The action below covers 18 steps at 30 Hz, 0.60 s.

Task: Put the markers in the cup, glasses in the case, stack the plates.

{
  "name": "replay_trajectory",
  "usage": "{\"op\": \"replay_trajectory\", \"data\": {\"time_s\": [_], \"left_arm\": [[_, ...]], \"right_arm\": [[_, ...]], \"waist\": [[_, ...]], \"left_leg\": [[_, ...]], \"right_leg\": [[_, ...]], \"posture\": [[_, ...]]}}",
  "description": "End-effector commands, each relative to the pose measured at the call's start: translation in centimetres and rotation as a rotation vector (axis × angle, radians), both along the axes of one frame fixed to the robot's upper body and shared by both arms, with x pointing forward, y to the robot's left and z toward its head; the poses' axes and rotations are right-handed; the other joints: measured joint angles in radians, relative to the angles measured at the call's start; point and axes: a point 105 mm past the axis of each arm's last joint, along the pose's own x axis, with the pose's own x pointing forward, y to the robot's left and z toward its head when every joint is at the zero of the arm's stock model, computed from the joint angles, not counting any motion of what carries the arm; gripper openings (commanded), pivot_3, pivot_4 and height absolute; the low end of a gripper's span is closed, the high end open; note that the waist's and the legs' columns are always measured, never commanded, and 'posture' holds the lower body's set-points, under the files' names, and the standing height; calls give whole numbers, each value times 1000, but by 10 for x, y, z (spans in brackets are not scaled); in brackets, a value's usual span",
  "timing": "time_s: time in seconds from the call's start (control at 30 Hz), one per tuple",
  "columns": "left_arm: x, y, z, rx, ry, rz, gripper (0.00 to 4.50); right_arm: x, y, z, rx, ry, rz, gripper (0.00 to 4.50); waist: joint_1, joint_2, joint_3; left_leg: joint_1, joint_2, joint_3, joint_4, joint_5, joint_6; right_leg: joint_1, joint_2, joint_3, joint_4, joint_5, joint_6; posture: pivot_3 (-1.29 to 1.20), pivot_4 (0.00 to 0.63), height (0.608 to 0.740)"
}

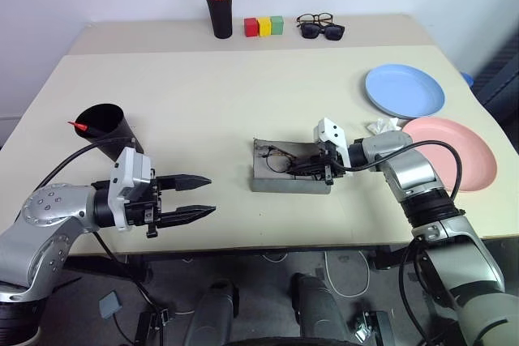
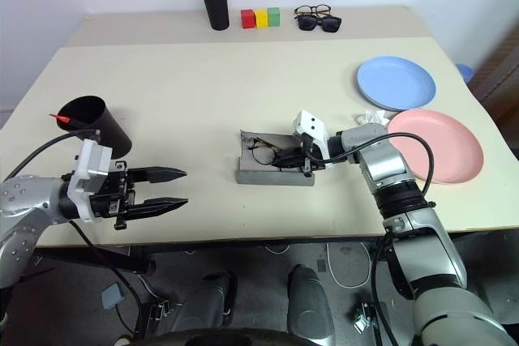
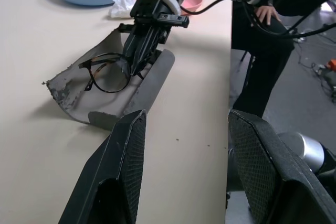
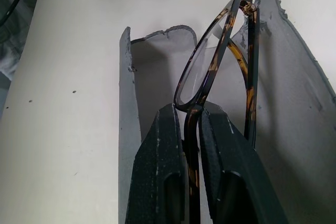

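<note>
Right wrist view has the right gripper (image 4: 191, 129) with its two black fingers pressed together on the frame of the glasses (image 4: 220, 56), which sit inside the open grey case (image 4: 157, 72). From the head camera, the case (image 1: 288, 169) lies near the table's front edge, and everything else is placed from it. The left gripper (image 1: 195, 197) hangs beside the case on the robot's left, well apart from it, fingers spread with nothing between them. Further left stands the black cup (image 1: 105, 129) with a red marker tip (image 1: 79, 126) poking over its rim. To the case's right lie the pink plate (image 1: 458, 151) and, behind that one, the blue plate (image 1: 404, 91), side by side and not stacked. Beyond the case, at the far edge, stand a pen cup (image 1: 220, 12), coloured blocks (image 1: 264, 26) and dark sunglasses (image 1: 322, 27).
</note>
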Motion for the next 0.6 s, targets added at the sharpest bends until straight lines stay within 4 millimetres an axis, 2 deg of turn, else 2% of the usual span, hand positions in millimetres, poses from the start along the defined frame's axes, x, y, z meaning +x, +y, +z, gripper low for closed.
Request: {"op": "replay_trajectory", "data": {"time_s": [0.03, 0.1, 0.23, 0.3, 0.4, 0.47, 0.53, 0.6], "left_arm": [[2, 3, 7, 12, -55, 2, 2504], [5, 2, 7, 8, -60, 4, 2504], [15, -1, 7, -4, -77, 35, 2504], [23, -3, 9, -14, -94, 63, 2504], [45, -18, 19, -49, -154, 127, 2504], [58, -29, 20, -49, -176, 135, 2504], [71, -42, 17, -34, -150, 146, 2504], [89, -54, 18, -39, -143, 171, 1971]], "right_arm": [[-2, -3, 13, -23, -22, 24, 935], [-2, -5, 13, -27, -23, 19, 1765], [-1, -11, 22, -13, -50, -25, 3854], [-1, -14, 28, -7, -60, -36, 3854], [-6, -25, 60, 57, -112, -84, 3854], [-14, -32, 77, 100, -135, -116, 3854], [-25, -43, 85, 105, -185, -151, 3854], [-40, -55, 85, 104, -220, -186, 3920]], "waist": [[1, 0, 0], [2, 0, 0], [1, 0, 0], [1, 0, 0], [12, 1, 1], [20, 1, 1], [30, 0, 0], [34, 0, 0]], "left_leg": [[0, 0, 0, 0, 0, 0], [0, 0, 0, 0, 0, 0], [0, 0, 0, 0, 0, 0], [0, 0, 0, 0, 0, 0], [-1, 0, 0, 0, 0, 0], [-1, 0, -1, 1, 0, 0], [-1, 0, -1, 0, 0, 0], [-1, 0, 0, 0, 0, 0]], "right_leg": [[0, 0, 0, 0, 0, 0], [0, 0, 0, 0, 0, 0], [0, 0, 0, 0, 0, 0], [0, 0, 0, 0, 0, 0], [0, 0, 0, 0, 1, 1], [0, 0, 0, 0, 2, 4], [0, 0, 0, -1, 2, 4], [0, 0, 0, -1, 2, 4]], "posture": [[0, 150, 740], [0, 150, 740], [0, 150, 740], [0, 150, 740], [0, 150, 740], [0, 150, 740], [0, 150, 740], [0, 150, 740]]}}
